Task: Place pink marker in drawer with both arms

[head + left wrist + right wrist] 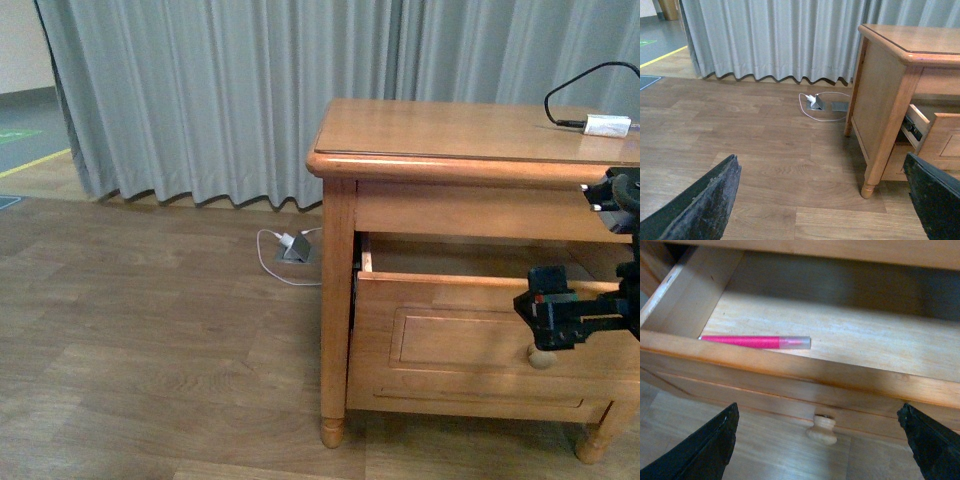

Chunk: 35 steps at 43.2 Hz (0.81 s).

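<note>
**Right gripper** [818, 409]: open. The two black fingers [705, 450] stand wide apart with nothing between them. In the front view the right gripper [545, 312] hangs just in front of the drawer front, above the knob [541, 357]. A small reddish patch on its body is too blurred to read.

**Pink marker** [754, 342]: ahead of and below the right gripper, inside the open drawer [790, 367]. It lies flat on the drawer floor, parallel to the front board and just behind it. Its pointed pink end is close to the drawer's side wall on the robot's left of the gripper. Its pale, translucent cap end points toward the middle of the drawer. The marker is well clear of both fingers. No lettering on it can be made out.

**Left gripper** [821, 157]: open, fingers spread wide and empty. It is over the wooden floor [740, 125], with the nightstand [885, 95] ahead and to its right, well apart.

**Surroundings:** a white charger plug [608, 126] with a black cable [570, 85] rests on the nightstand top, above the right gripper. A second white plug and cord [812, 98] lie on the floor far ahead of the left gripper, near the grey curtain [775, 40]
</note>
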{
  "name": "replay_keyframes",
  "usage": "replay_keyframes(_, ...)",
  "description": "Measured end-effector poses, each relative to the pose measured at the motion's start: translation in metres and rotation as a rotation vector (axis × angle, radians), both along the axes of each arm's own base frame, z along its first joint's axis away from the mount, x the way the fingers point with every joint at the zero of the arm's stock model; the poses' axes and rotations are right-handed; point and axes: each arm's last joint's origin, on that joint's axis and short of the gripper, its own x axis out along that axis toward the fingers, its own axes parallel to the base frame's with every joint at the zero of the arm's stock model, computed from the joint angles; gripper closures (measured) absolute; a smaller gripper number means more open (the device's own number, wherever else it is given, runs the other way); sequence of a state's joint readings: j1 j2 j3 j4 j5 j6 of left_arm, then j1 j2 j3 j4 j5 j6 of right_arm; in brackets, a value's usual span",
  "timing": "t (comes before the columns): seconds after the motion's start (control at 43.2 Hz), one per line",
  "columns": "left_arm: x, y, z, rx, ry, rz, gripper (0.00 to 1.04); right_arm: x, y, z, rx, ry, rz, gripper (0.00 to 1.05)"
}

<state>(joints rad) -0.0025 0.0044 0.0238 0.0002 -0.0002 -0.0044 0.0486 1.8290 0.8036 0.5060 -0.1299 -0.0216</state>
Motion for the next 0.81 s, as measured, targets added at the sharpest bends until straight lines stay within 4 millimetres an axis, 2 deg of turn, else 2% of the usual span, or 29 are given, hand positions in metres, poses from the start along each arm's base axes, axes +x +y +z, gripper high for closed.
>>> replay_keyframes(0.162, 0.000, 0.000, 0.000, 0.000, 0.000, 0.000, 0.06, 0.022, 0.003, -0.005, 0.000, -0.041, -0.011, 0.08)
replay_keyframes(0.278, 0.000, 0.000, 0.000, 0.000, 0.000, 0.000, 0.06, 0.048, 0.005, -0.006, 0.007, -0.092, -0.045, 0.08)
replay_keyframes(0.394, 0.000, 0.000, 0.000, 0.000, 0.000, 0.000, 0.06, 0.065, 0.005, -0.010, 0.006, -0.134, -0.069, 0.08)
replay_keyframes(0.579, 0.000, 0.000, 0.000, 0.000, 0.000, 0.000, 0.06, 0.083, 0.006, -0.015, 0.009, -0.175, -0.100, 0.08)
replay_keyframes(0.811, 0.000, 0.000, 0.000, 0.000, 0.000, 0.000, 0.06, 0.091, 0.006, -0.019, 0.007, -0.197, -0.128, 0.08)
